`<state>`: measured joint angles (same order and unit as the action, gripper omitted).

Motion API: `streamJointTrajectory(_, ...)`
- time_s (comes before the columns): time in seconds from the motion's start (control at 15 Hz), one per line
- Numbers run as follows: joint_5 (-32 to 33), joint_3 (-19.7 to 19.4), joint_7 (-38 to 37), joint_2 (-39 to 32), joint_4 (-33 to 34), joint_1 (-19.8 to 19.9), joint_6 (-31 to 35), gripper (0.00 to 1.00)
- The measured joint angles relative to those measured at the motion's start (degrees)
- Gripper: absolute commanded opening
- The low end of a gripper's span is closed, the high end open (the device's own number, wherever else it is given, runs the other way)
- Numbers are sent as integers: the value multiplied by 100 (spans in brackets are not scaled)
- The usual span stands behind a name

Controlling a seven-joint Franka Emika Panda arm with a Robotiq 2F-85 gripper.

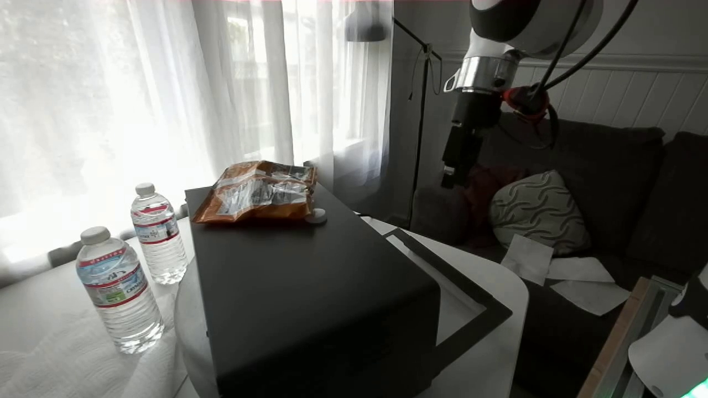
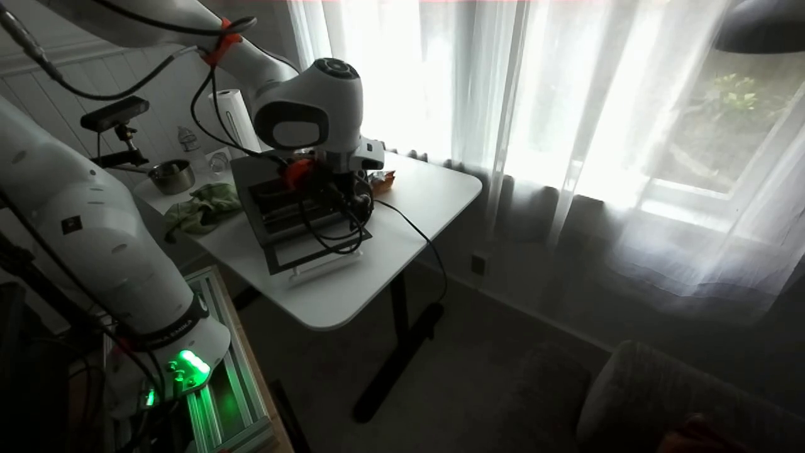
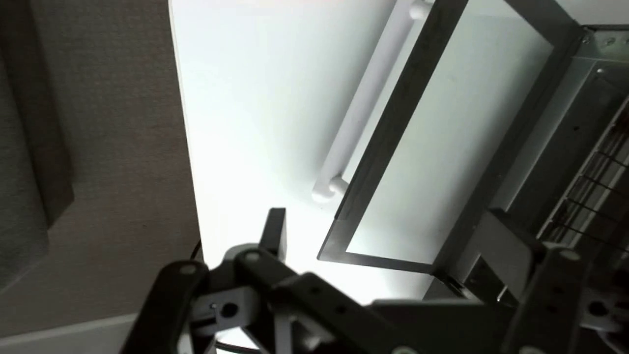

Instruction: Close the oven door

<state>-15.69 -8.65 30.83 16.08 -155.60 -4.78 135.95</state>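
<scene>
Oven door (image 3: 405, 98) – packet (image 1: 260, 193) atop oven (image 1: 315, 282)

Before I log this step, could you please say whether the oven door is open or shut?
Open: the oven door extends outward from the oven, and the wrist view shows the wire rack exposed.

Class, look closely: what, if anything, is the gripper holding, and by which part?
Nothing is held. The gripper stands open with its fingers apart, and the oven door and its handle lie free of them.
</scene>
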Motion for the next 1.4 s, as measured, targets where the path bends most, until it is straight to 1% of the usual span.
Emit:
streamJointTrajectory(0.13, -34, -6, 117, -85, 24, -23, 72, 100)
streamJointTrajectory(0.47, -38, -14, 149, -101, 36, -25, 72, 100)
streamJointTrajectory(0.6, -345, -29, 452, -208, 85, -88, -11, 100)
streamJointTrajectory(0.87, -1139, -16, 1222, -795, 385, -200, -287, 100)
streamJointTrajectory(1.07, -1516, 86, 1577, -1354, 681, -181, -432, 100)
streamJointTrajectory(1.2, -1670, 187, 1719, -1737, 892, -95, -489, 100)
streamJointTrajectory(1.4, -1821, 341, 1892, -2237, 1201, 168, -519, 100)
